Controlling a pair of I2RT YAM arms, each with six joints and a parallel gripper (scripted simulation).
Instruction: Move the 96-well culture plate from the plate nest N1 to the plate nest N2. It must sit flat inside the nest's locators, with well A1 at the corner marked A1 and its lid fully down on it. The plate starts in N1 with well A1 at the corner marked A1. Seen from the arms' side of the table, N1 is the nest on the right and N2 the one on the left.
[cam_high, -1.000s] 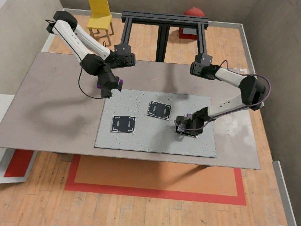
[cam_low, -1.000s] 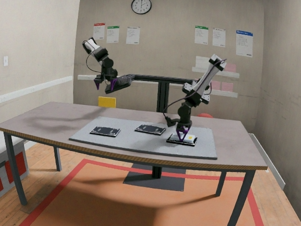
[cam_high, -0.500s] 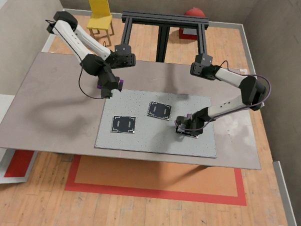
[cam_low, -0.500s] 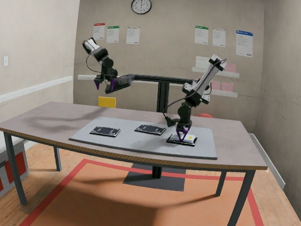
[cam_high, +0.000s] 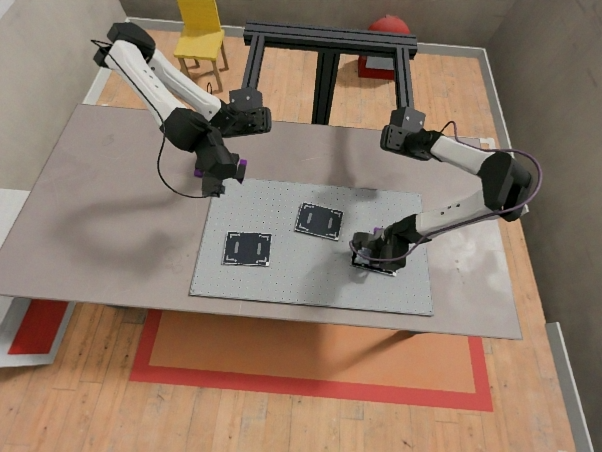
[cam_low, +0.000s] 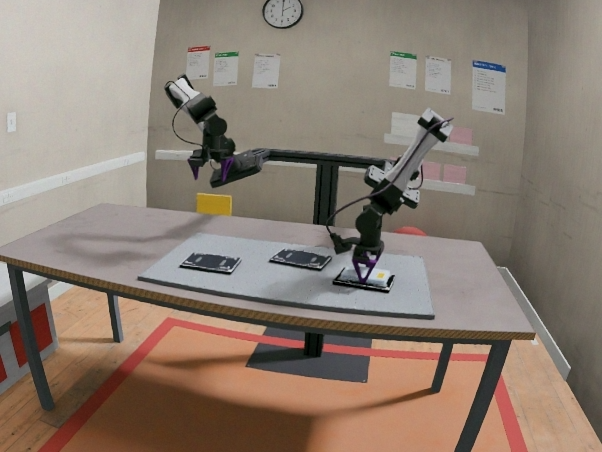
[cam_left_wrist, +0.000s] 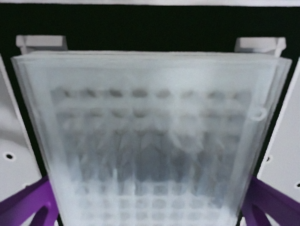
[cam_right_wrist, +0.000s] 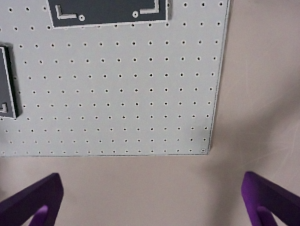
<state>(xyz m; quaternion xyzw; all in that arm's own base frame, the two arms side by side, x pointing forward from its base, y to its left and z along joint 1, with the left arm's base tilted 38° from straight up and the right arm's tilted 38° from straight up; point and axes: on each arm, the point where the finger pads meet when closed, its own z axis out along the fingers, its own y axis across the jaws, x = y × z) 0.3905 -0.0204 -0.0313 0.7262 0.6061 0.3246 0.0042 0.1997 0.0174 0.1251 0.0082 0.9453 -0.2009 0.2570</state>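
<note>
Purple, tapering fingers of my left gripper (cam_high: 372, 251) (cam_low: 369, 272) (cam_left_wrist: 150, 185) are standing spread, flanking the pale, translucent, lidded culture plate (cam_high: 363, 254) (cam_low: 382, 276) (cam_left_wrist: 150, 150). It is lying in the black rectangular nest N2 (cam_high: 374, 270) (cam_low: 362, 286) (cam_left_wrist: 150, 25), with small grey locators (cam_left_wrist: 41, 42) showing at eleven and one o'clock in my left wrist view; I cannot tell where A1 is pointing. From this gripper, in the top view, a dark middle nest (cam_high: 319, 221) (cam_low: 300, 258) (cam_right_wrist: 5, 85) is sitting at ten o'clock, and the plateless black nest N1 (cam_high: 247, 248) (cam_low: 210, 262) (cam_right_wrist: 110, 10) at nine. Farther out at ten, my purple-fingered right gripper (cam_high: 221, 168) (cam_low: 210, 180) (cam_right_wrist: 152, 181) is hovering, spread and holding nothing.

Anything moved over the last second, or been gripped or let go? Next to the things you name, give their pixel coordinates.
Nothing visibly changed. The left gripper (cam_high: 375, 250) (cam_low: 364, 279) (cam_left_wrist: 151, 179) stays open around the culture plate (cam_high: 364, 255) (cam_low: 381, 276) (cam_left_wrist: 150, 150), which stays in its nest (cam_high: 389, 272) (cam_low: 350, 285) (cam_left_wrist: 150, 25); the right gripper (cam_high: 221, 169) (cam_low: 210, 178) (cam_right_wrist: 152, 181) stays open, away from the nests.
</note>
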